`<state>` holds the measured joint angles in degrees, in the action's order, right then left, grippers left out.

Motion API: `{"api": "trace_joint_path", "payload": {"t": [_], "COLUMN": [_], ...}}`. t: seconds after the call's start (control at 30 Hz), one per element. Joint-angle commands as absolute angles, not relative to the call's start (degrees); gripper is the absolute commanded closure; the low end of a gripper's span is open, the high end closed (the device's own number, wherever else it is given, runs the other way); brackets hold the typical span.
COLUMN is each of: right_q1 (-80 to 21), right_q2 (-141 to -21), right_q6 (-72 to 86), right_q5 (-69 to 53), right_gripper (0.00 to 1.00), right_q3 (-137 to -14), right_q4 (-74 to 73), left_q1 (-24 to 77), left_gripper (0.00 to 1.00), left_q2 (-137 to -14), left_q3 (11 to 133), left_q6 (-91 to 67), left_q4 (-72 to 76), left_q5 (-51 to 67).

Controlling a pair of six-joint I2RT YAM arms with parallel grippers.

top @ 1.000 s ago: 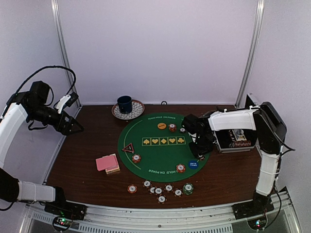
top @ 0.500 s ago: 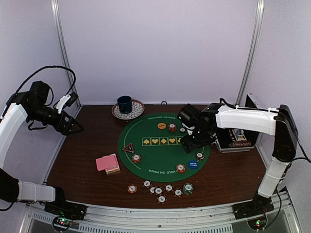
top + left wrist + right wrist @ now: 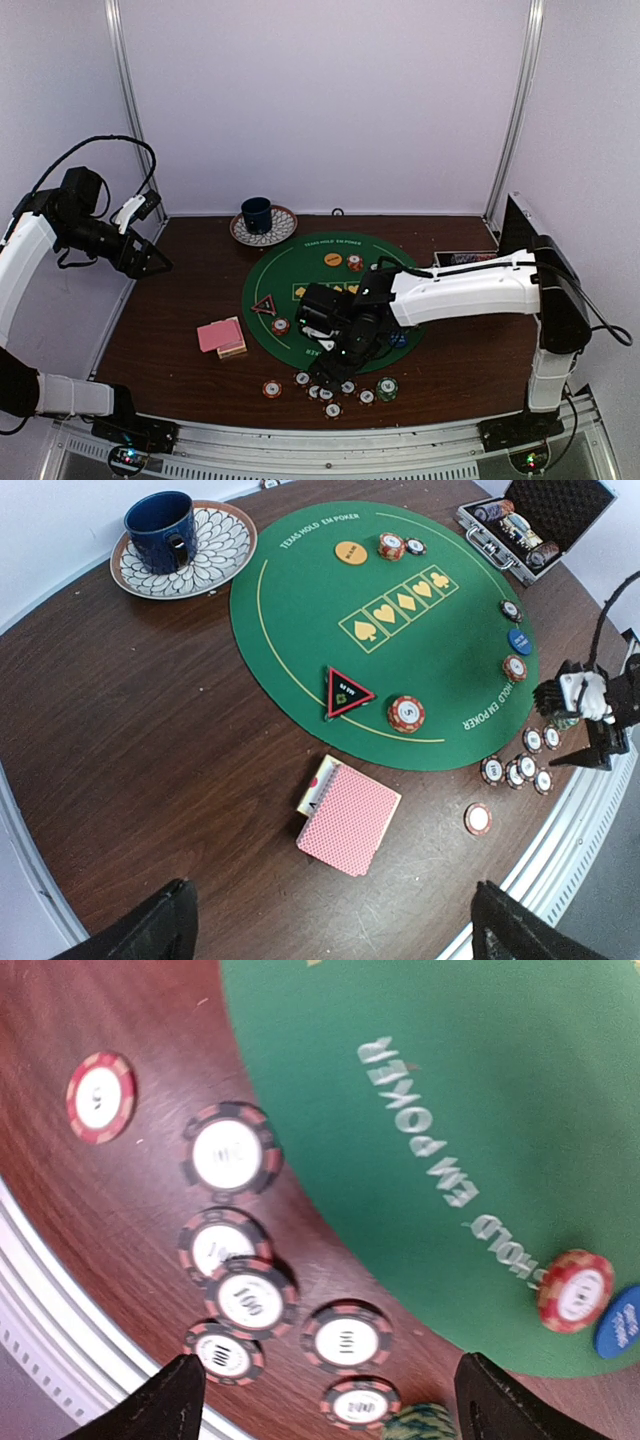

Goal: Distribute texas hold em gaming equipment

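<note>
My right gripper point(image 3: 335, 352) hangs open over the mat's near edge, nothing between its fingers point(image 3: 170, 1400). Below it several black-and-red striped chips point(image 3: 346, 1338) lie in a loose row on the wood, with a green chip point(image 3: 430, 1422) and a lone red one point(image 3: 100, 1097). On the green mat point(image 3: 300, 270) sit a red chip point(image 3: 575, 1290), a blue disc point(image 3: 620, 1322), the black triangle marker point(image 3: 347, 692), a chip beside it point(image 3: 406, 713) and an orange disc point(image 3: 350, 551). The pink-backed cards point(image 3: 350, 818) lie left of the mat. My left gripper point(image 3: 150, 262) is open, high at the far left.
A blue cup point(image 3: 257, 213) stands on a patterned saucer point(image 3: 280, 228) behind the mat. An open silver case point(image 3: 535, 520) with more chips lies at the back right. The table's front rail point(image 3: 60, 1340) runs just beyond the chip row.
My right gripper opened wide and swung from the mat's right side, near the case, across to its front edge above the chip row. The left arm has stayed still.
</note>
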<state>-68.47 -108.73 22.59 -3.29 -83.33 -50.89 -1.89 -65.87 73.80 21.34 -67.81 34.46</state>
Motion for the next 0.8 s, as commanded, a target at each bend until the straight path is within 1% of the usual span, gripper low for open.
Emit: {"api": "trace_joint_path", "payload": {"t": [0.0, 0.27, 0.5, 0.63, 0.77], "right_q1": [-71.0, -72.1, -72.1, -72.2, -72.1], "right_q2": [-112.0, -117.3, -120.4, -121.7, -121.7], "right_q6": [18.0, 14.9, 13.7, 13.2, 13.1], "right_q5": [-7.3, -8.4, -9.1, -8.8, -8.5], "right_gripper": [0.09, 0.1, 0.19, 0.22, 0.27], "right_q3": [-87.3, -89.0, -89.9, -90.4, -90.3], "right_q4": [-49.6, -49.4, -48.7, -48.9, -48.9], "left_q1": [-2.2, -2.2, -2.2, -2.2, -2.2], "left_gripper": [0.02, 0.02, 0.03, 0.02, 0.02], "left_q2": [-65.0, -65.0, -64.9, -64.8, -64.9], "left_q3": [75.3, 75.6, 76.0, 76.0, 76.2], "left_q6": [21.1, 21.2, 21.3, 21.3, 21.4], "left_q4": [-68.1, -68.3, -68.7, -68.8, -68.9], "left_q5": [34.5, 34.4, 34.1, 33.9, 33.8]}}
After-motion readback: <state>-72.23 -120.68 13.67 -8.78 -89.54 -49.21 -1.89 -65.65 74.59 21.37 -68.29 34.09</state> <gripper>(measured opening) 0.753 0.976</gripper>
